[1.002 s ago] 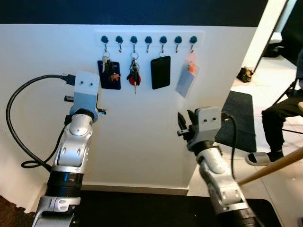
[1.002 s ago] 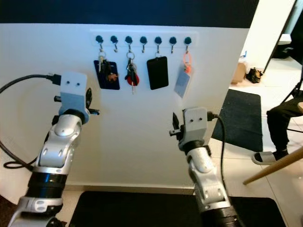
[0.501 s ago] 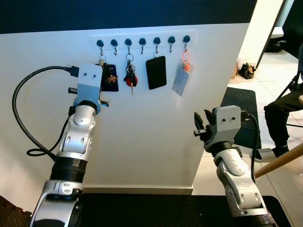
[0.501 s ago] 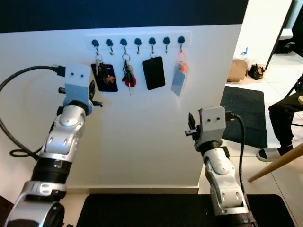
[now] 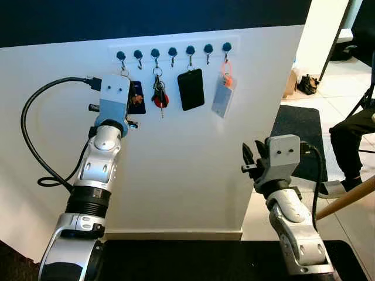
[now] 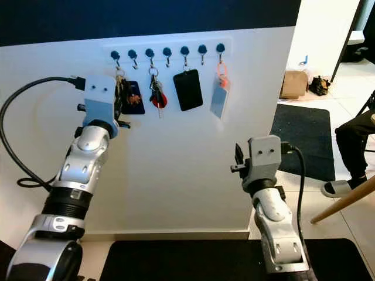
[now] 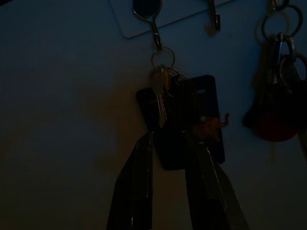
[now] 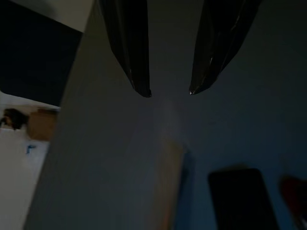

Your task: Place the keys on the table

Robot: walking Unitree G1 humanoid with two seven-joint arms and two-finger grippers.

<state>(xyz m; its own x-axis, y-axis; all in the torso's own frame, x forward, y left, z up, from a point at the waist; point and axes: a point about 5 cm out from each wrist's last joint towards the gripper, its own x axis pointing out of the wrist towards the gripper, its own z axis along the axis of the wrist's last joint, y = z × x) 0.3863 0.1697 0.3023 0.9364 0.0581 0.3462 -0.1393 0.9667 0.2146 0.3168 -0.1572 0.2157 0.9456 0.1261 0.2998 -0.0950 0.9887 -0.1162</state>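
Left wrist view: left gripper [image 7: 168,143] fingers spread around silver key bunch with dark blue tag [image 7: 184,120]; I risk snagging ring on wall hook [image 7: 154,24] if pulled straight. Right gripper [image 8: 168,91] spread, idle.

no readable text, no labels, no brand marks, no numbers, no signs on anything

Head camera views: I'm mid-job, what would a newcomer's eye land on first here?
The row of hooks on the white wall, hung with a key bunch on a dark blue tag, red-fobbed keys, a black tag and a grey card. Next, the left gripper raised at the blue-tagged bunch, fingers open around it. The right gripper hovers open, lower and to the right.
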